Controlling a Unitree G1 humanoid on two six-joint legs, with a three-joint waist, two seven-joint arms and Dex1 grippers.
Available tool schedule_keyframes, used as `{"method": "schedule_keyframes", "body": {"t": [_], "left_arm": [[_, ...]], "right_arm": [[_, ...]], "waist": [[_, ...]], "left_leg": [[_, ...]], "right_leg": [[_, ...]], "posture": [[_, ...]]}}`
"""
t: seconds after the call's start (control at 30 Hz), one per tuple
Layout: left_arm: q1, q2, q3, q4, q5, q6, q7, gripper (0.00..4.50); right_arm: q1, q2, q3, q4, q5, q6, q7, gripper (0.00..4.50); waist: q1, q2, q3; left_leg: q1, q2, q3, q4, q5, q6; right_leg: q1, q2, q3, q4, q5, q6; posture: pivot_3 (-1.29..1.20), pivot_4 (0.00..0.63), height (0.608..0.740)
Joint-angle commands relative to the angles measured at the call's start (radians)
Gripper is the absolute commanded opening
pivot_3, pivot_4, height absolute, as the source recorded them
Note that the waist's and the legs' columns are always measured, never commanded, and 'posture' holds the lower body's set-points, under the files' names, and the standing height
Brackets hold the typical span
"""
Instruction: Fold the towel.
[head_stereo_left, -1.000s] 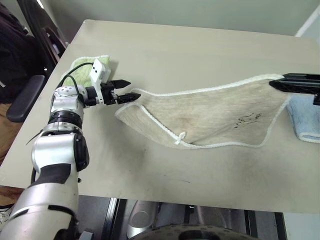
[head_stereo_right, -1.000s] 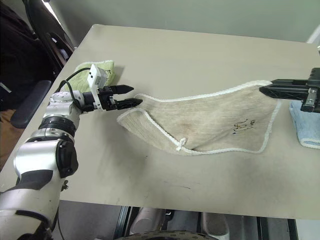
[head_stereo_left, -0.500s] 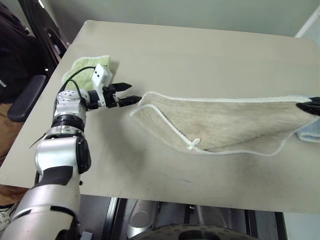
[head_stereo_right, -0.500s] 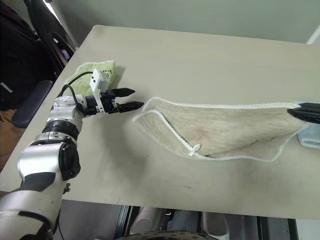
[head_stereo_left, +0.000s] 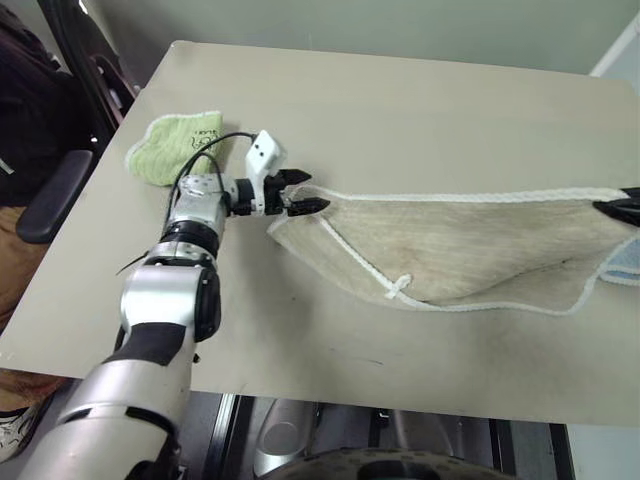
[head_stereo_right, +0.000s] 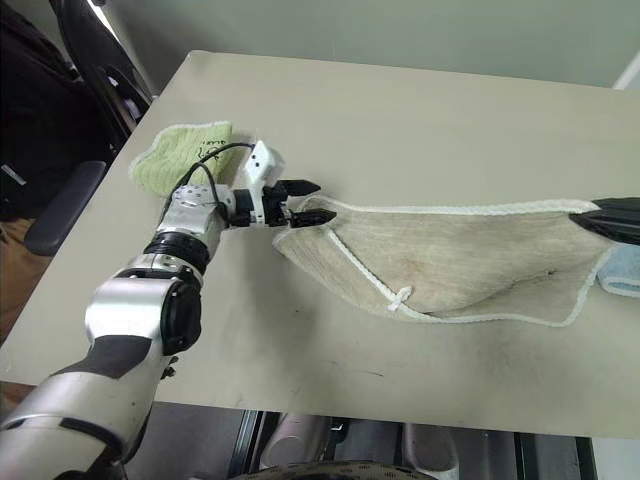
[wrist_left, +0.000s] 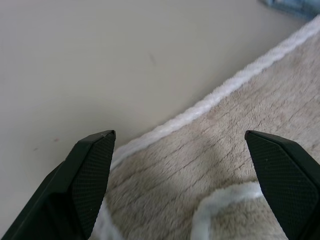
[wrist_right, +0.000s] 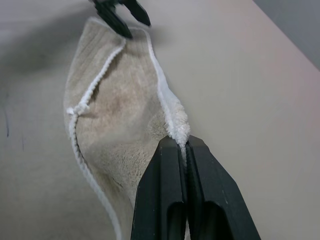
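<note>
Left eye view — left tool (head_stereo_left: 305, 193), fingers apart, has reached the towel (head_stereo_left: 470, 245).

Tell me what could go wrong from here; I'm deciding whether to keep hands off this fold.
1. The right gripper pinches only the white edging at one corner of the beige towel, so the corner might slip out under tension.
2. The open left gripper straddles the opposite end, where layers overlap; closing there could catch a single layer and skew the fold.
3. The blue towel lies partly under the held end and could get dragged along.
</note>
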Motion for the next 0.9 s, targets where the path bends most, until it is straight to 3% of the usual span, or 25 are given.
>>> {"method": "schedule_keyframes", "body": {"t": [0.03,0.47,0.9], "left_arm": [[-0.035,-0.011,-0.028,0.004,0.046,-0.05,0.049,4.5],[-0.078,-0.026,-0.066,0.017,0.126,-0.128,0.115,4.5],[-0.103,-0.048,-0.071,0.023,0.14,-0.134,0.055,4.5]], "right_arm": [[-0.044,-0.008,-0.024,-0.03,0.062,0.008,-0.013,0.01],[-0.17,-0.032,-0.108,-0.059,0.196,0.045,-0.044,0.01],[-0.365,-0.114,-0.025,-0.004,0.349,0.047,-0.147,0.01]], "waist": [[0.0,0.0,0.0],[0.001,0.0,0.0],[0.002,0.0,0.0]], "left_leg": [[0.0,0.0,0.0,0.0,0.0,0.0],[0.0,-0.001,0.001,0.005,-0.003,0.004],[0.0,-0.002,0.002,0.006,-0.003,0.005]], "right_leg": [[0.0,0.0,0.0,0.0,0.0,0.0],[0.002,0.0,0.001,0.0,-0.001,0.003],[0.002,-0.001,0.002,0.0,-0.001,0.005]], "posture": [[0.0,0.15,0.733],[0.0,0.15,0.733],[0.0,0.15,0.733]]}}
